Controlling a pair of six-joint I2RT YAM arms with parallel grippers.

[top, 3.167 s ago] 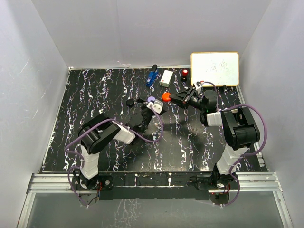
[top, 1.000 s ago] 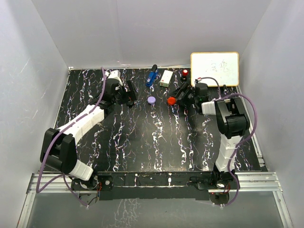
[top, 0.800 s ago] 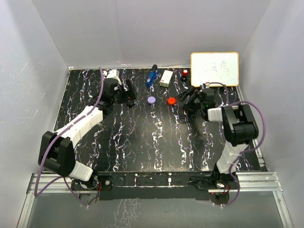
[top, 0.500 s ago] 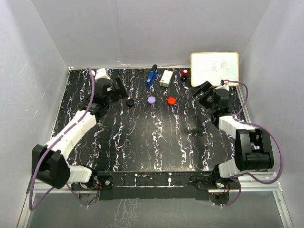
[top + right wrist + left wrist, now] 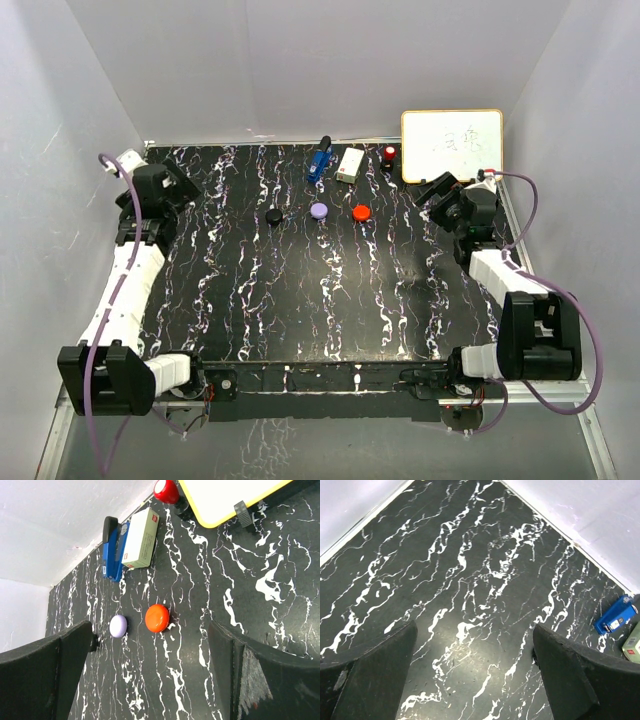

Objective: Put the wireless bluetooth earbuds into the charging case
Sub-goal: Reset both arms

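Observation:
Three small round pucks lie in a row at the table's far middle: a black puck (image 5: 273,215), a lilac puck (image 5: 319,210) (image 5: 118,626) and a red puck (image 5: 361,212) (image 5: 157,618). All three look closed, and I cannot tell which is the charging case. The earbuds are out of view. My left gripper (image 5: 172,183) (image 5: 474,630) hangs open over bare table at the far left corner. My right gripper (image 5: 440,190) (image 5: 150,636) is open at the far right, facing the red and lilac pucks from a distance. Neither gripper holds anything.
A blue stapler (image 5: 319,160) (image 5: 112,550) (image 5: 616,619), a white box (image 5: 350,165) (image 5: 141,537) and a red-capped item (image 5: 389,154) (image 5: 166,490) sit along the back wall. A yellow-framed whiteboard (image 5: 452,145) (image 5: 225,495) leans at the back right. White walls enclose the table.
Both arms have swung away from the middle to the table's sides. The right gripper opened and left the red puck on the table. The left gripper moved away from the black puck.

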